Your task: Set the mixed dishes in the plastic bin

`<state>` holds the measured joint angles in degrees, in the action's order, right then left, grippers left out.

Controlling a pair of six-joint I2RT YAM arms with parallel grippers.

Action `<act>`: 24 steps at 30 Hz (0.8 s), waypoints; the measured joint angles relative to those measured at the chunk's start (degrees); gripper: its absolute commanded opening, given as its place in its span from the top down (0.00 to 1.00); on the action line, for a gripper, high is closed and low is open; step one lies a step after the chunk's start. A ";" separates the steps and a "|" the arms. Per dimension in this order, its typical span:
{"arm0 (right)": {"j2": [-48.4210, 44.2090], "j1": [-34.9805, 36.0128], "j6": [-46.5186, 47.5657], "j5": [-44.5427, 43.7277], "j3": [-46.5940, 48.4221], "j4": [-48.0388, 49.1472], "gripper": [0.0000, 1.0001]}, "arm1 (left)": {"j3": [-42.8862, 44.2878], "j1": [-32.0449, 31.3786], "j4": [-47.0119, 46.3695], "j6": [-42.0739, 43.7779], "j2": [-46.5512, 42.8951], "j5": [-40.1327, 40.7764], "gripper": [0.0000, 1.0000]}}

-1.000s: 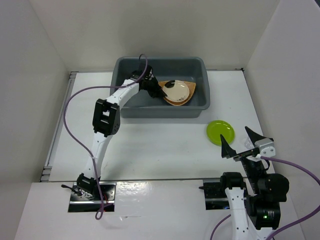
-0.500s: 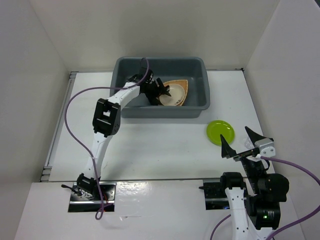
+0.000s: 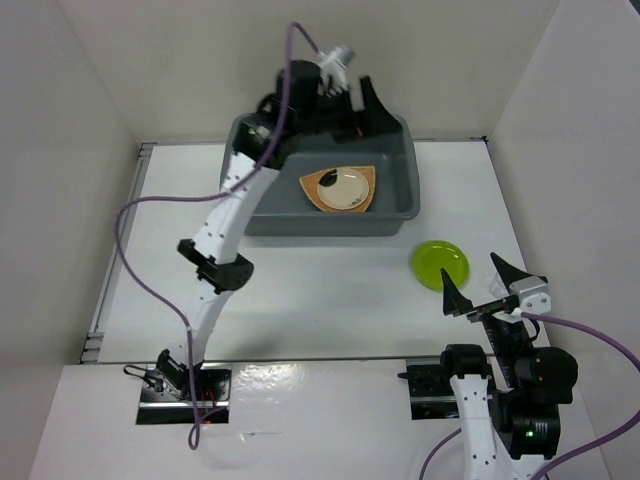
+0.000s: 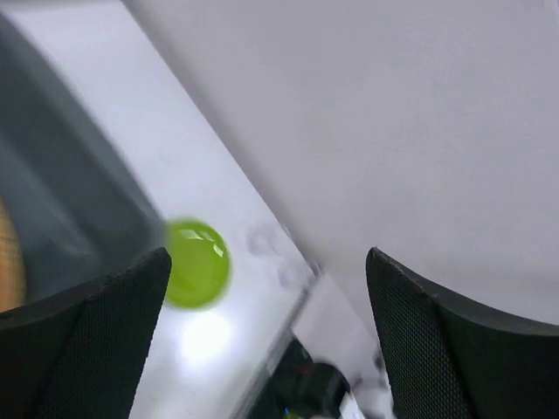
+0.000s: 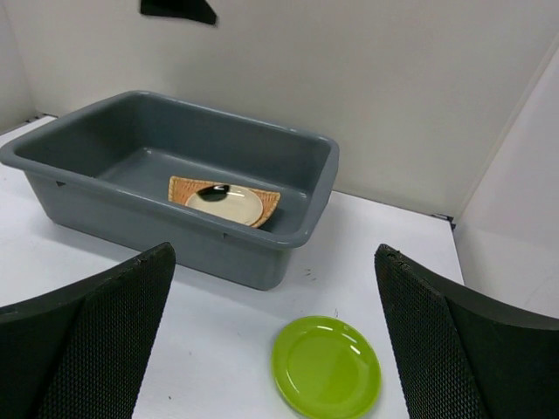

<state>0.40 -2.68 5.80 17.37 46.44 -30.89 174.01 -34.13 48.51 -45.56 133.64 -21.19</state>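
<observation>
My left claw (image 4: 266, 262) is up high over the far edge of the plastic bin (image 3: 320, 224). Its two fingers are spread wide and there is nothing between them. That wrist picture is blurry, but I can see the gap is bare. My right claw (image 3: 472, 275) is up high near my own base on the right, and it is wide apart too, with nothing in it. The plastic bin sits at the far side of the white table (image 3: 320, 290), and its long way goes from left to right. Inside it, in the right half and near the front wall, the orange-tan woven plate (image 3: 312, 187) lies flat on the floor. Its long way goes left to right, the same as the bin. Its right side looks a bit wider than its left side, but I cannot tell for sure which end is the point. The small cream round plate (image 3: 352, 188) lies flat on top of the woven plate. A small dark thing (image 3: 328, 181) sits on the left edge of the cream plate, and I cannot tell what it is. The lime-green round plate (image 3: 440, 264) lies flat on the table, outside the bin, off its front right corner and just past my right claw.
</observation>
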 measured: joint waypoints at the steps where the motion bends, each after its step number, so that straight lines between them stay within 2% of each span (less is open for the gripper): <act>1: 0.00 0.00 0.00 0.00 0.02 0.00 0.01 | 2.62 -2.75 1.99 0.98 1.49 -0.59 0.03; 5: 0.00 -0.02 0.00 0.00 0.00 0.00 0.01 | 6.08 -13.20 10.86 5.05 12.07 -3.04 0.03; 8: 0.00 -0.11 0.00 0.00 0.00 0.00 0.01 | 4.57 -16.44 16.76 6.69 21.18 -4.61 0.03; 10: 0.00 -0.11 0.00 0.00 0.00 0.00 0.01 | 3.63 -17.09 19.58 10.21 26.18 -5.55 0.03; 16: 0.00 -0.11 0.00 0.00 0.00 0.00 0.01 | 4.28 -16.74 23.15 9.75 26.93 -7.15 0.03; 24: 0.00 -0.13 0.00 0.00 0.02 0.00 0.01 | 4.28 -15.45 23.06 11.45 32.28 -8.55 0.03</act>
<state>0.40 -2.81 5.80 17.37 46.46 -30.89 178.30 -49.58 71.57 -34.11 165.93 -29.74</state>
